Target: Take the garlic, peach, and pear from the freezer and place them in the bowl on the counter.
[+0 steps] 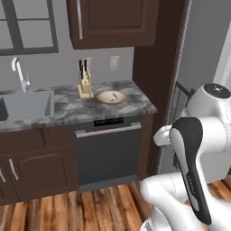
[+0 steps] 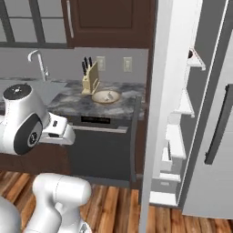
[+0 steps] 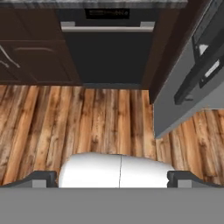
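Observation:
The bowl [image 1: 111, 97] [image 2: 106, 96], cream with a tan rim, sits on the dark marbled counter [image 1: 67, 110] right of the knife block. The freezer [image 2: 182, 113] stands open at the right and shows white shelves. A small dark round thing [image 2: 190, 54] lies on an upper shelf; I cannot tell which fruit it is. The garlic and pear are out of view. My gripper [image 3: 111, 179] hangs low in front of the dishwasher, facing the wooden floor, well left of the freezer. It is open, its fingertips [image 3: 43, 178] wide apart with nothing between them.
A knife block [image 1: 85, 84] and a grey sink [image 1: 28, 104] with a faucet are on the counter. The dark dishwasher [image 1: 107, 151] is below the bowl. The grey refrigerator door [image 2: 214, 150] with a dark handle is at the far right. Wooden floor [image 3: 87, 122] lies underneath.

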